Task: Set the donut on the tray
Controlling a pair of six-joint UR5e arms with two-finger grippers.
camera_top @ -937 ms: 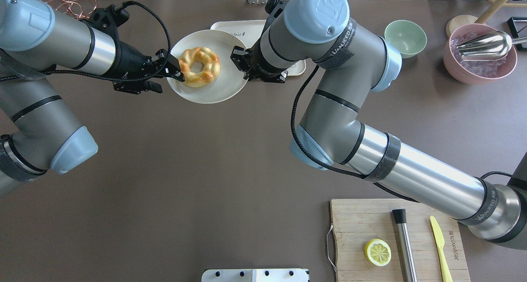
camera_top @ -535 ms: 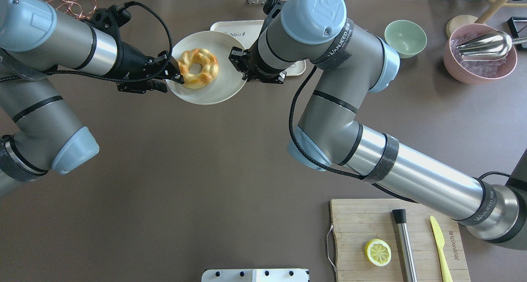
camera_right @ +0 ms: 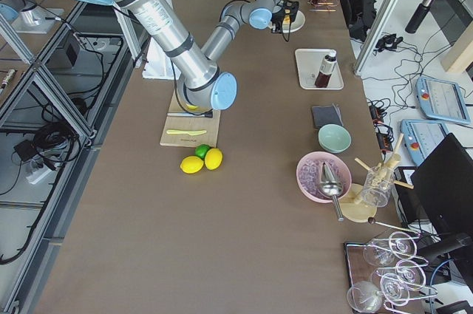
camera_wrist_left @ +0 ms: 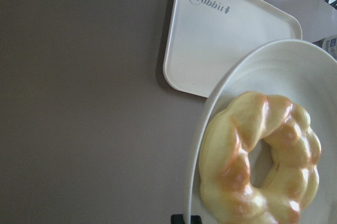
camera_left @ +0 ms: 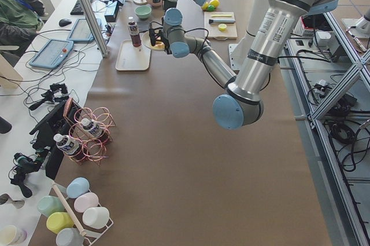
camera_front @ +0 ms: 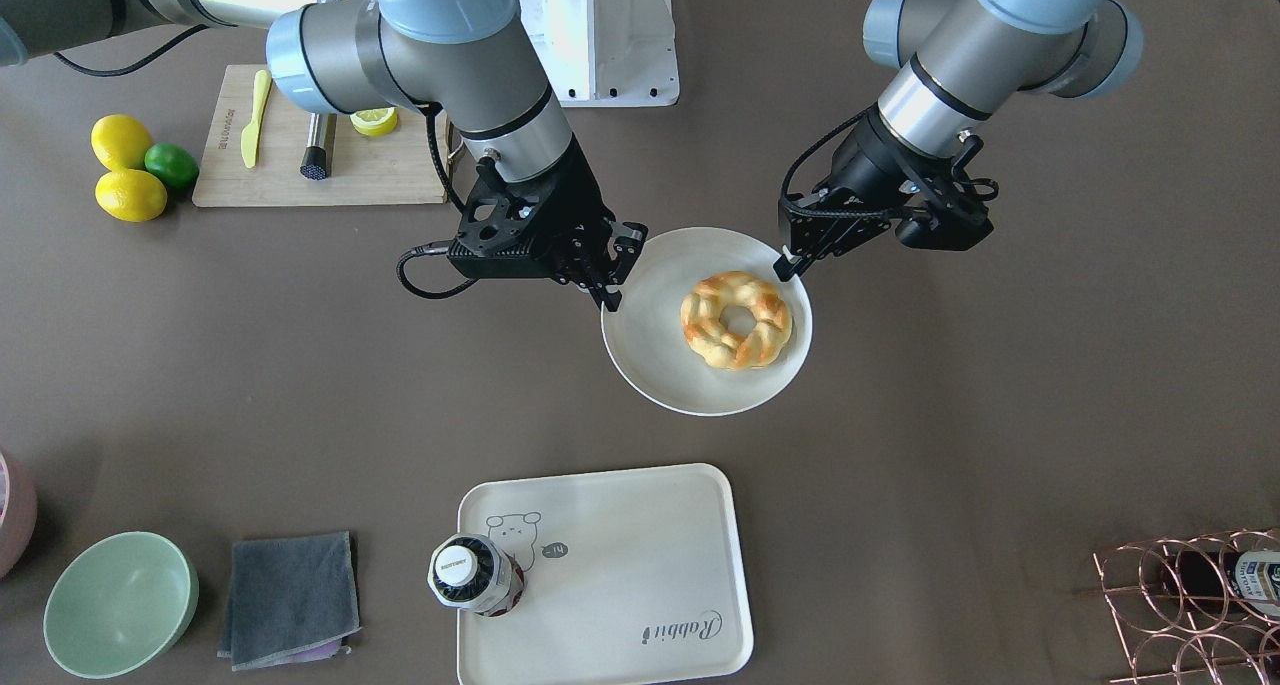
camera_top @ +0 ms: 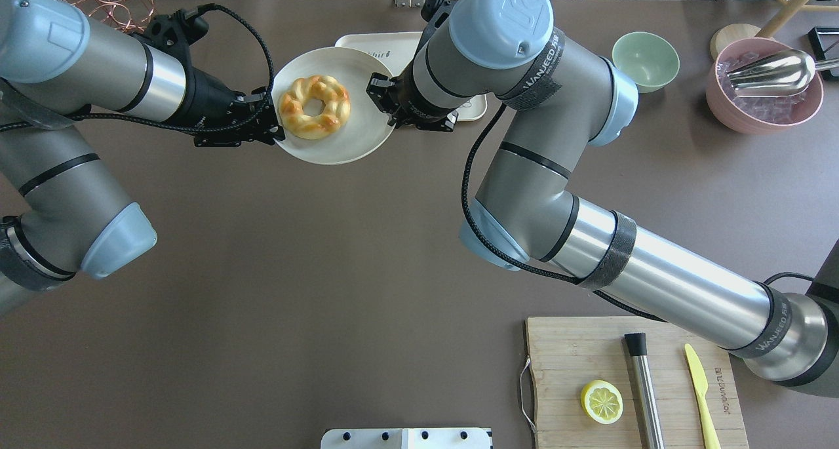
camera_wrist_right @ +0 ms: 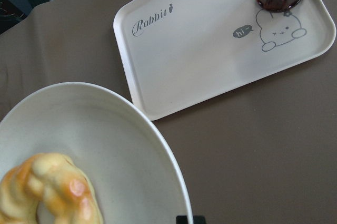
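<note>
The donut [camera_top: 313,106] lies on a round off-white plate [camera_top: 354,141], toward its left side; it also shows in the front view [camera_front: 736,319] and in both wrist views [camera_wrist_left: 260,161] [camera_wrist_right: 47,192]. My left gripper [camera_top: 274,132] is shut on the plate's left rim, close to the donut. My right gripper [camera_top: 388,105] is shut on the opposite rim [camera_front: 612,287]. The cream tray [camera_front: 620,565] with the bear drawing and "Rabbit" script lies on the table beyond the plate [camera_wrist_left: 221,39] [camera_wrist_right: 210,50]. A dark bottle [camera_front: 470,575] stands on one corner of the tray.
A green bowl [camera_front: 120,605] and a grey cloth [camera_front: 290,600] lie beside the tray. A cutting board [camera_top: 629,383] with a lemon half, a knife and a metal tool is at the near right. A copper rack [camera_front: 1190,605] stands at the far left.
My left gripper has closed on the plate's rim. The donut has stayed almost where it was. The right gripper has stayed on its rim.
</note>
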